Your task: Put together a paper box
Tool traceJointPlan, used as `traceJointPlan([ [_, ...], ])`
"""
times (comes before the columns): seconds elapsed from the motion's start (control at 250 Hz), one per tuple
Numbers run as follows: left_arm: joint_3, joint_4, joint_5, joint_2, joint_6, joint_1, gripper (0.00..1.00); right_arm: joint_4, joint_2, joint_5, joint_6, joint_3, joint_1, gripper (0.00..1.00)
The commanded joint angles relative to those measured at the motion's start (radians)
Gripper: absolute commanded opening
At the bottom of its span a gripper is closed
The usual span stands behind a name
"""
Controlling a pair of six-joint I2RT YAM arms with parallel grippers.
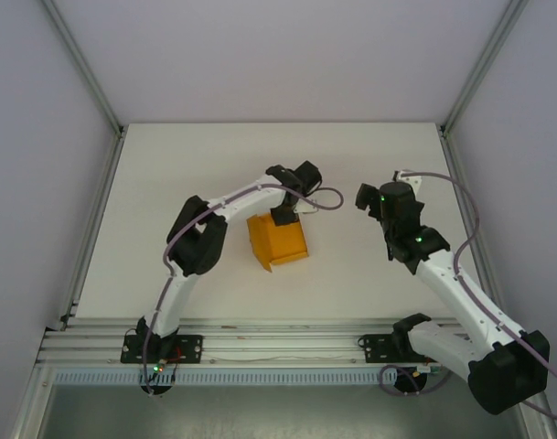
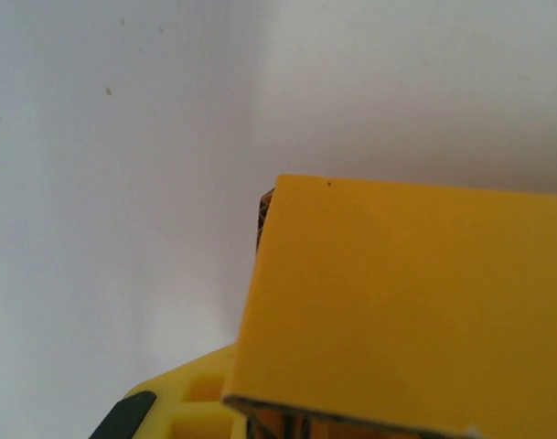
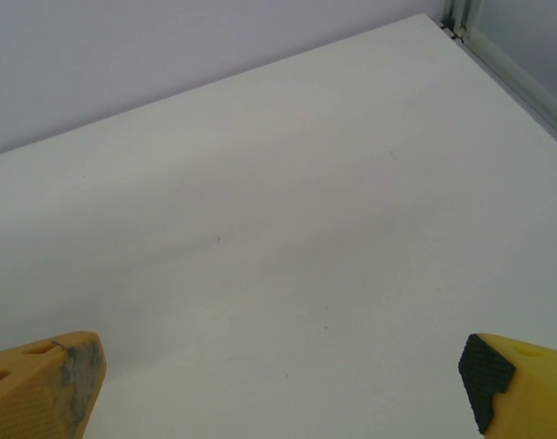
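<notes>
Left gripper (image 1: 285,217): at the far edge of the paper box (image 1: 278,242), with 1 yellow finger (image 2: 177,407) showing under a flat orange-yellow panel in the wrist view; the card hides the jaws, so I cannot tell whether they are apart or clamped. Paper box: small, on the white table (image 1: 168,183) near its middle. Right gripper (image 1: 368,198): well apart from the box on its right, over bare table, its 2 fingertips spread wide.
</notes>
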Motion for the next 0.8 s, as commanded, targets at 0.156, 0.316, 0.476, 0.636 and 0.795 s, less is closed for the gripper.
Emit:
traceJointPlan([
  [0.156, 0.018, 0.125, -0.105, 0.136, 0.018, -0.055, 0.0, 0.013, 0.013, -0.035, -0.002, -0.013, -0.009, 1.0],
  [0.316, 0.012, 0.126, -0.057, 0.15, 0.033, -0.063, 0.0, 0.014, 0.02, -0.032, -0.002, -0.017, -0.009, 1.0],
  [0.476, -0.017, 0.152, -0.047, 0.081, 0.06, -0.062, 0.16, -0.006, 0.011, -0.029, -0.017, -0.007, -0.011, 1.0],
  [0.636, -0.01, 0.107, 0.033, -0.028, 0.1, -0.056, 0.53, -0.01, -0.013, -0.045, -0.059, -0.001, -0.012, 1.0],
  [0.795, -0.022, 0.082, 0.087, -0.145, 0.134, -0.04, 1.0, -0.029, -0.051, -0.06, -0.104, 0.004, -0.013, 1.0],
])
